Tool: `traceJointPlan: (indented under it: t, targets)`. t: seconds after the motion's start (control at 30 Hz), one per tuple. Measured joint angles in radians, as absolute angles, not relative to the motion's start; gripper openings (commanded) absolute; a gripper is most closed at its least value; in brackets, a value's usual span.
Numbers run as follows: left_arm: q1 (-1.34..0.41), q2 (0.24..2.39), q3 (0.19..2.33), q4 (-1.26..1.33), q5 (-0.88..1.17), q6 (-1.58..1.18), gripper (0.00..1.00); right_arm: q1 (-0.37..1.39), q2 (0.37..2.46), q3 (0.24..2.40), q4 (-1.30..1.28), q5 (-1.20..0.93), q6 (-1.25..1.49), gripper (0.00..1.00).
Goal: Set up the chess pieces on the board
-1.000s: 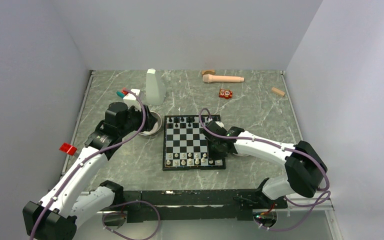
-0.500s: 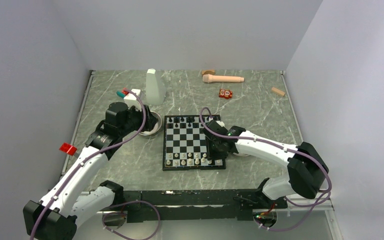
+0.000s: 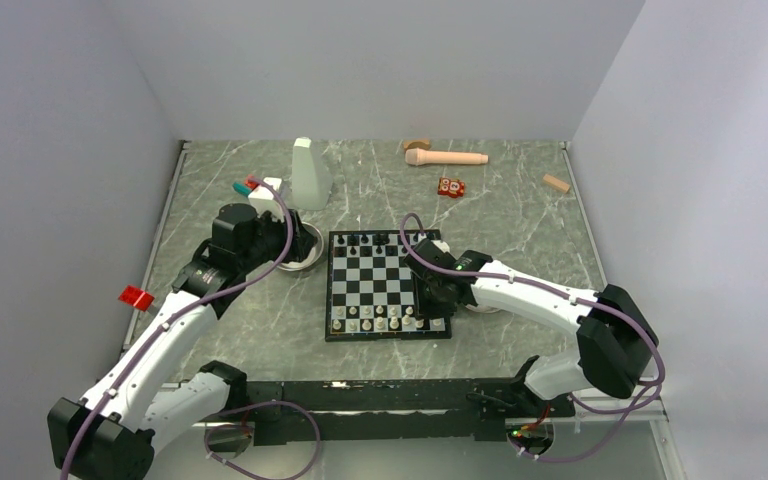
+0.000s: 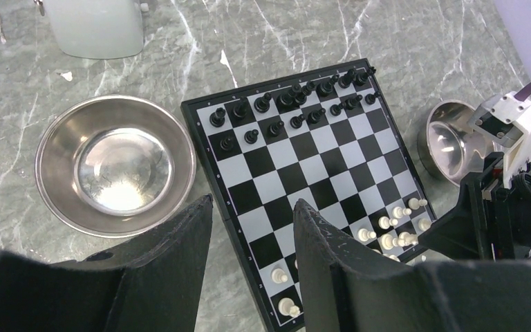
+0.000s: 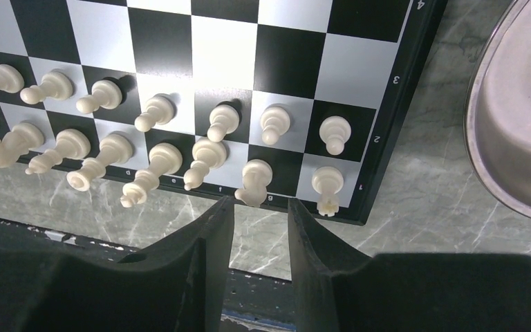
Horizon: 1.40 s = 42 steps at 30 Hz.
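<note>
A: Cream along the near 2 rows of the board [image 3: 388, 285], black along the far 2; close to done?
B: Looks so. Cannot call the chess pieces [image 5: 155, 111] complete; probably needs only a check for gaps and leaners
A: And the right gripper [image 5: 259, 204]?
B: Hangs low over the near-right corner, jaws parted wider than the nearest cream piece [image 5: 254, 181] just ahead of them; grips nothing
A: Left gripper [image 4: 252, 204]?
B: Hovers by the left bowl [image 4: 114, 162], just off the board's left side, jaws roughly half apart, empty
A: Anything in the way?
B: Only that bowl and the right bowl [image 4: 449, 142] flanking the board, both seemingly empty. Farther back, pale bottle [image 3: 310, 175], wooden pestle [image 3: 447, 157], red toy [image 3: 450, 187]; well apart, no obstruction
</note>
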<state>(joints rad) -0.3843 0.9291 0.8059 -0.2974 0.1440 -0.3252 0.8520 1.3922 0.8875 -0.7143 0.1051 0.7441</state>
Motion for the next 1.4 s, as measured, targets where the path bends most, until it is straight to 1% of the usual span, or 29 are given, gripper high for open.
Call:
traceJointPlan:
  t: [0.4,0.63,1.4]
  targets:
    - [-0.383,0.934,0.806,-0.297,0.154,-0.328,0.52,0.852,1.395,0.888,-0.700,0.087,0.741,0.38]
    - [-0.381,0.934,0.805,-0.297,0.154,-0.328,0.52,0.852,1.430,0.888,-0.699,0.073,0.734,0.38]
    - [-0.378,0.934,0.789,-0.297,0.161,-0.328,0.52,0.852,1.435,0.888,-0.709,0.098,0.735,0.33]
